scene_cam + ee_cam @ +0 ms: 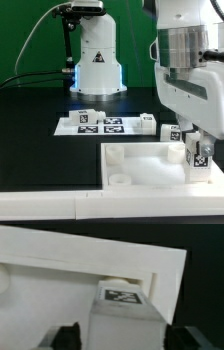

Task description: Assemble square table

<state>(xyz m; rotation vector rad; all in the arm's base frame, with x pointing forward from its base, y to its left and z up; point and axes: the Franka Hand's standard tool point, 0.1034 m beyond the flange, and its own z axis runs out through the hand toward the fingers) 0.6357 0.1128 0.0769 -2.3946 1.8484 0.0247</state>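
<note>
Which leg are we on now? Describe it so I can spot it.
Find the white square slab at the front of the exterior view. Toward its edge on the exterior view's right, one short white leg stands upright between the gripper's open fingers. Unlike the white pieces by the marker board, it is over the slab, tag facing the camera.

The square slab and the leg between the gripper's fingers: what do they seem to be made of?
The square slab looks like white moulded plastic with a matte finish: even colour, softly rounded edges, no sharp glints. The leg between the gripper's open fingers looks like the same white plastic. Its black-and-white tag seems printed; whether it is a sticker or direct print cannot be told.
</note>
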